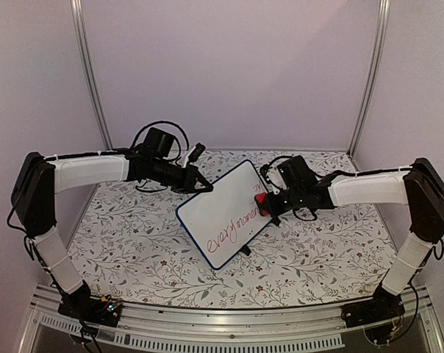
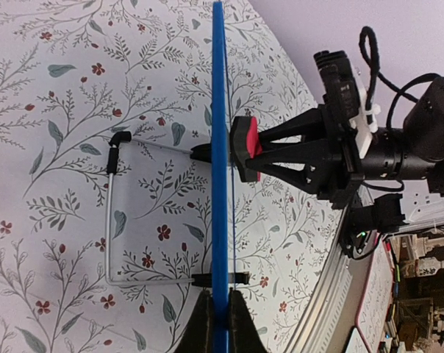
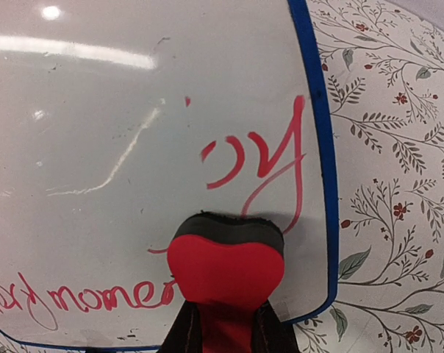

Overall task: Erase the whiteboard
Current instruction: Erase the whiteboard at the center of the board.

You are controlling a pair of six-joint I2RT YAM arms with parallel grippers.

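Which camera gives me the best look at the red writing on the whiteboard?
Right wrist view: the red writing is close and large, above and left of the eraser. The top external view shows it small, along the whiteboard's lower right edge. The left wrist view sees the whiteboard edge-on, no writing.

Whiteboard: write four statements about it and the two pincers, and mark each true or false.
1. The whiteboard carries red marker writing. True.
2. The right pincer presses a red eraser against the board's written face. True.
3. The left pincer is open and clear of the board. False: it is shut on the board's blue frame edge.
4. The board lies flat on the table. False: it stands tilted up, with a wire stand behind it.
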